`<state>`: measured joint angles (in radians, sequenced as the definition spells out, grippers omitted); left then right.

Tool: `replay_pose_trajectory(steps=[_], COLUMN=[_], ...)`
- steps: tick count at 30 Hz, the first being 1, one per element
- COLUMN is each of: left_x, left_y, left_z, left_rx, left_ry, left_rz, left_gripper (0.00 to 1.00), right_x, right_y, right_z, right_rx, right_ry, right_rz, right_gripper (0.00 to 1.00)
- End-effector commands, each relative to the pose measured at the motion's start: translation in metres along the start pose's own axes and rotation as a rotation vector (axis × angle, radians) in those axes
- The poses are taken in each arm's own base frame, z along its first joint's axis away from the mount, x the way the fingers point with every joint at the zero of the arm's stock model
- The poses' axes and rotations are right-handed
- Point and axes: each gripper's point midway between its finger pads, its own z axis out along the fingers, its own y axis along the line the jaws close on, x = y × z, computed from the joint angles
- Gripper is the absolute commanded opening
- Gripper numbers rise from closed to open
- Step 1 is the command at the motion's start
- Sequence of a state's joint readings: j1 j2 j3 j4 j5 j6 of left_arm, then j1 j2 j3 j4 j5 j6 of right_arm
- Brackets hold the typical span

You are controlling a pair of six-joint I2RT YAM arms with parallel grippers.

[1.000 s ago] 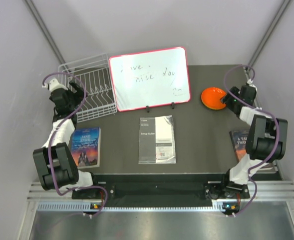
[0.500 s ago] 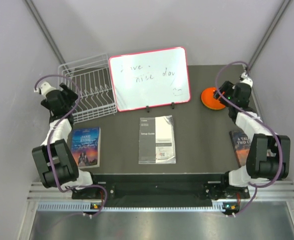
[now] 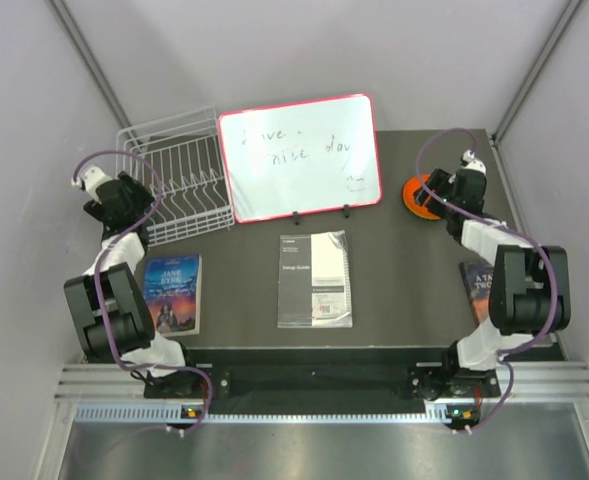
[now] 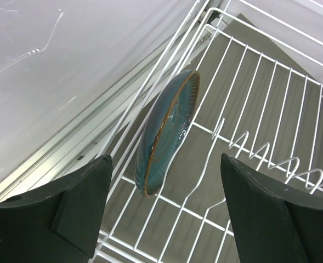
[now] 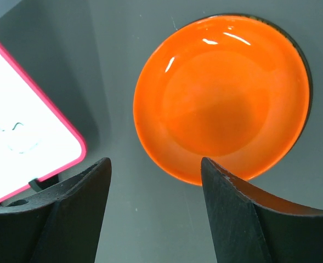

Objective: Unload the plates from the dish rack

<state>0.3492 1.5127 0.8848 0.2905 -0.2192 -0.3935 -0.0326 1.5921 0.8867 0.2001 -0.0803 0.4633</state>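
Note:
A dark teal plate [image 4: 166, 131] stands on edge in the white wire dish rack [image 4: 271, 104], leaning on its left wall. My left gripper [image 4: 164, 211] is open and empty just in front of the plate's lower rim. In the top view the left gripper [image 3: 124, 195] is at the rack's [image 3: 189, 170] left side. An orange plate [image 5: 221, 98] lies flat on the dark table at the back right. My right gripper [image 5: 156, 211] is open and empty above its near-left rim; in the top view it [image 3: 436, 192] covers most of the orange plate [image 3: 411, 192].
A red-framed whiteboard [image 3: 301, 155] stands at the back middle; its corner [image 5: 24, 131] is left of the right gripper. A manual [image 3: 315, 278] lies in the middle, a book [image 3: 172, 292] at front left, another book [image 3: 479, 285] at right under the right arm.
The right gripper has moved left over the orange plate. The left gripper first drew back left from the rack, then held about the same spot.

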Motion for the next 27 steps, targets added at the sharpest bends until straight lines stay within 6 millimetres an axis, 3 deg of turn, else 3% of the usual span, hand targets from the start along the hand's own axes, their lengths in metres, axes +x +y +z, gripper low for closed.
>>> replay_pose_trajectory(steps=[1, 11, 27], left_x=[-0.031, -0.026, -0.001], left_y=[-0.011, -0.011, -0.002], left_z=[0.005, 0.018, 0.041], left_rx=[0.037, 0.026, -0.001], left_ry=[-0.098, -0.083, -0.059], left_rz=[-0.004, 0.009, 0.045], left_gripper=[0.81, 0.59, 0.58], right_x=[-0.027, -0.015, -0.009], right_y=[0.02, 0.017, 0.021], right_z=[0.012, 0.027, 0.034], right_rx=[-0.073, -0.094, -0.136], right_ry=[-0.065, -0.022, 0.002], right_rz=[-0.04, -0.04, -0.028], right_gripper=[0.66, 0.65, 0.65])
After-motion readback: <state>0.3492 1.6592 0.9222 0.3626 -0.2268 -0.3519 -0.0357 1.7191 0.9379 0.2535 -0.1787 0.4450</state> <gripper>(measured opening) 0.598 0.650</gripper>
